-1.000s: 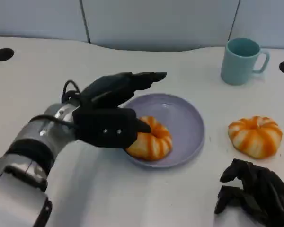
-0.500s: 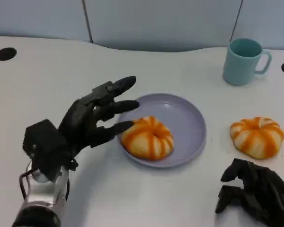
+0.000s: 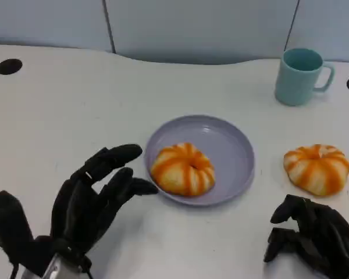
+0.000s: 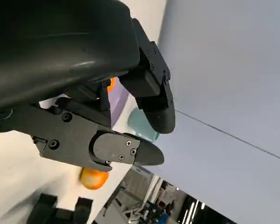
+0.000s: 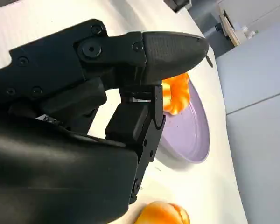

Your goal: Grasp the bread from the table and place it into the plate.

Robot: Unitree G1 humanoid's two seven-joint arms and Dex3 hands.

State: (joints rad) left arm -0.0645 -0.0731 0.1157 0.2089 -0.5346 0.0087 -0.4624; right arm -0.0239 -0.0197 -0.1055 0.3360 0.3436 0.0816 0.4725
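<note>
The black left hand [image 3: 99, 195] hovers with fingers spread, grasping nothing, just left of the round lavender plate [image 3: 235, 154]. An orange-and-white striped ring-shaped bread [image 3: 182, 168] lies in that plate. A second striped bread [image 3: 317, 168] sits on the white table [image 3: 58, 110]. The black right hand [image 3: 311, 238] rests with fingers curled in, empty.

In the right wrist view, the right hand [image 5: 107, 93] is covering part of the bread [image 5: 176, 95] on the purple plate [image 5: 189, 133], and the picture's edge is cutting off the second bread [image 5: 161, 213]. In the left wrist view, the left hand [image 4: 84, 93] is hiding part of the teal mug [image 4: 142, 128].
</note>
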